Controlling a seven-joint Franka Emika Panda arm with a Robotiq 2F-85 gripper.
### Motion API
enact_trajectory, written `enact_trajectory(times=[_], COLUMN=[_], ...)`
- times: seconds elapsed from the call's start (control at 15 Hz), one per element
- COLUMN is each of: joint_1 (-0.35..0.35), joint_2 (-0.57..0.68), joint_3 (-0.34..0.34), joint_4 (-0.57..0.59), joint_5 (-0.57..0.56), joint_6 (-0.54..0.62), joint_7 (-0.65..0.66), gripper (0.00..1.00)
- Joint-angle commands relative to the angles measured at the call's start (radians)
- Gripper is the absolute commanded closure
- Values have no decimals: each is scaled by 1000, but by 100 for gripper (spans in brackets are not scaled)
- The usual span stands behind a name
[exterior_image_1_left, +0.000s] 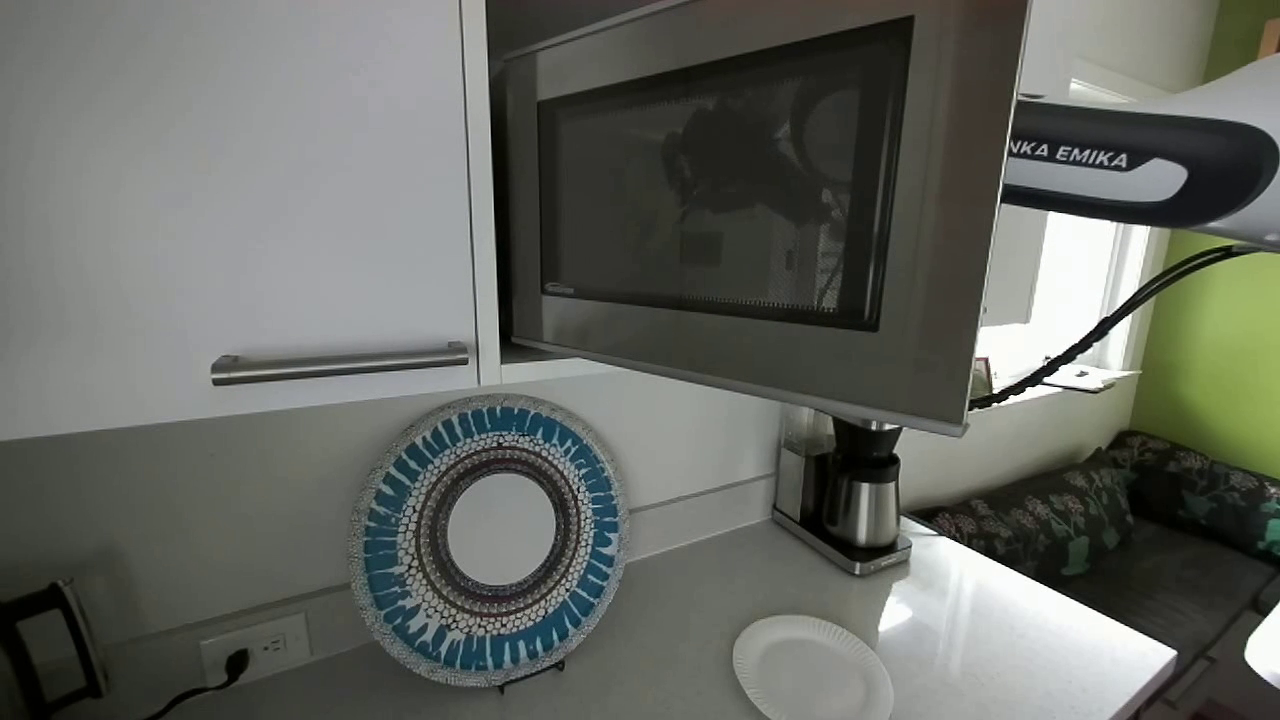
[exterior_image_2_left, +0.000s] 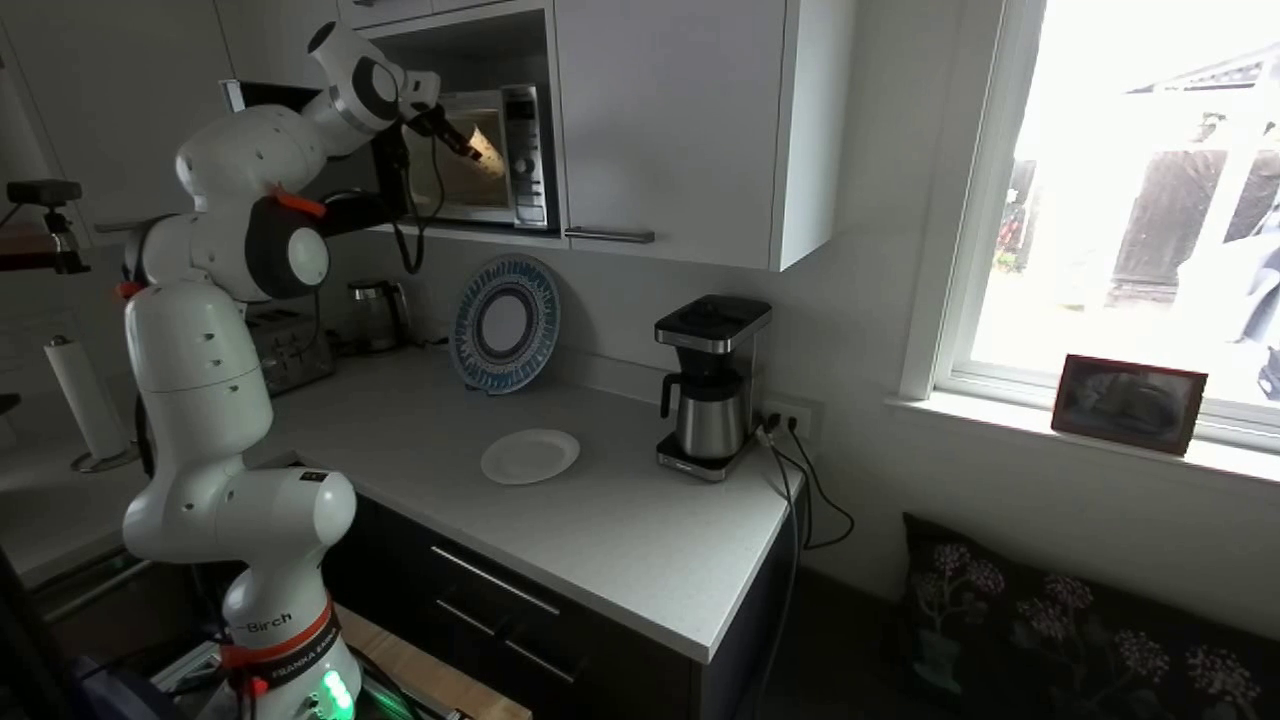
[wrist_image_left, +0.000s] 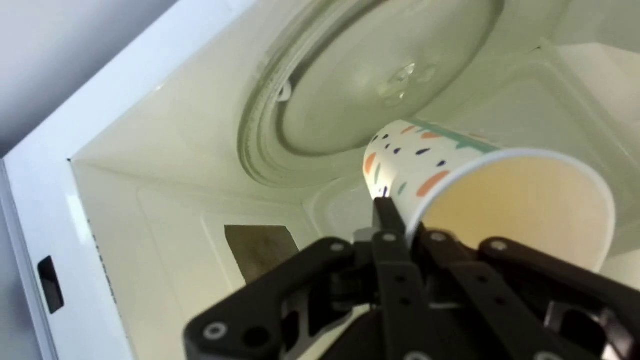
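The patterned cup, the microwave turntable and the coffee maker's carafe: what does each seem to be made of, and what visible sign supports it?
Patterned cup: probably paper, smooth and printed; thin wall, rounded white rim. Any coating is unclear.
Turntable: likely glass, smooth and glossy; see-through look, bright highlights.
Carafe: apparently stainless steel, brushed or polished; silvery body with soft reflections.

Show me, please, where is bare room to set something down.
Free: the pale grey countertop between the round white paper plate and the black-and-steel coffee maker, and towards the front edge. Crowded: the open silver microwave, where the black gripper pinches a speckled white paper cup.
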Motion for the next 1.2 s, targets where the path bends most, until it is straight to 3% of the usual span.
enact_trajectory(times=[0.0, 0.13, 0.47, 0.53, 0.6, 0.87, 1.13], joint_1=[0, -3, -10, -10, -4, -6, -20], joint_2=[-1, 4, 31, 41, 9, 25, 48], joint_3=[3, 0, -11, -13, -7, -11, -16], joint_4=[36, 60, 155, 174, 114, 142, 189], joint_5=[145, 213, 230, 232, 198, 202, 329], joint_6=[-85, -140, -351, -363, -312, -331, -341], joint_7=[42, 77, 258, 274, 230, 261, 298], gripper=[99, 99, 99, 99, 97, 97, 99])
